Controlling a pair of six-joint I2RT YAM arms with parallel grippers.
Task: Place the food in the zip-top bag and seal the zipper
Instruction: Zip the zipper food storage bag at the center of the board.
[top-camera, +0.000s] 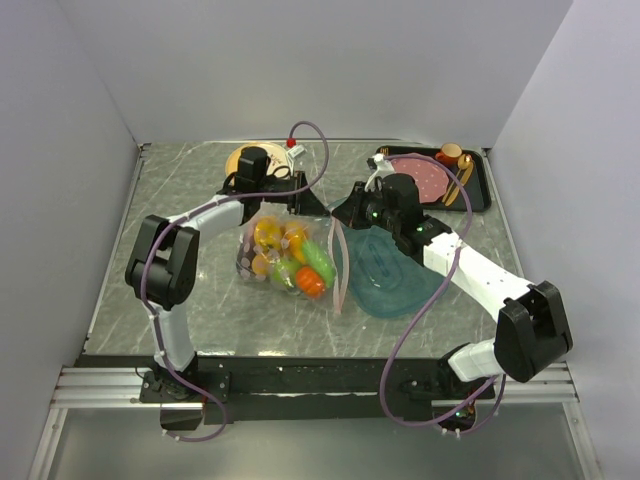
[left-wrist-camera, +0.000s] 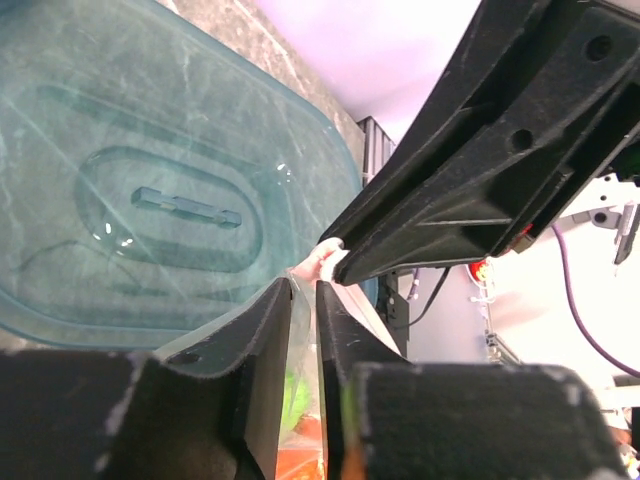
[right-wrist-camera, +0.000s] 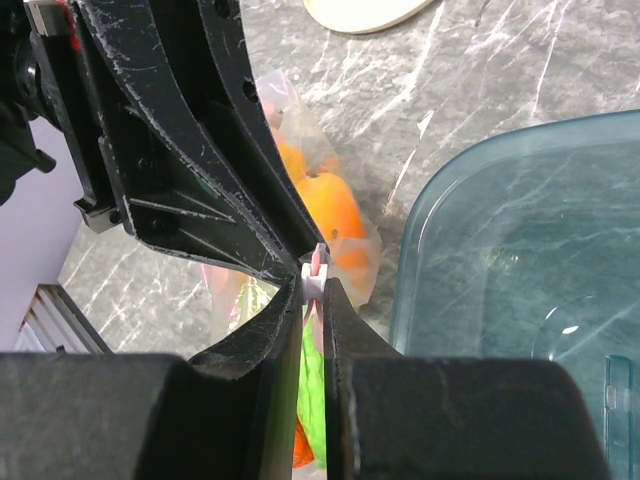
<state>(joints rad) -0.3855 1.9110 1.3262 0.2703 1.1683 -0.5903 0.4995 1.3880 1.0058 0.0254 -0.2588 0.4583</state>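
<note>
The clear zip-top bag lies mid-table with the food inside: yellow, orange, green and red pieces. Its pink zipper runs down the bag's right edge. My left gripper and right gripper meet tip to tip at the bag's far right corner. In the left wrist view my left gripper is closing on the bag's clear plastic edge. In the right wrist view my right gripper is shut on the zipper's white slider, with orange food and green food behind it.
A teal oval tray lies right of the bag, touching the zipper edge; it also shows in the left wrist view and the right wrist view. A black tray with a pink plate sits back right. A tan plate sits back left.
</note>
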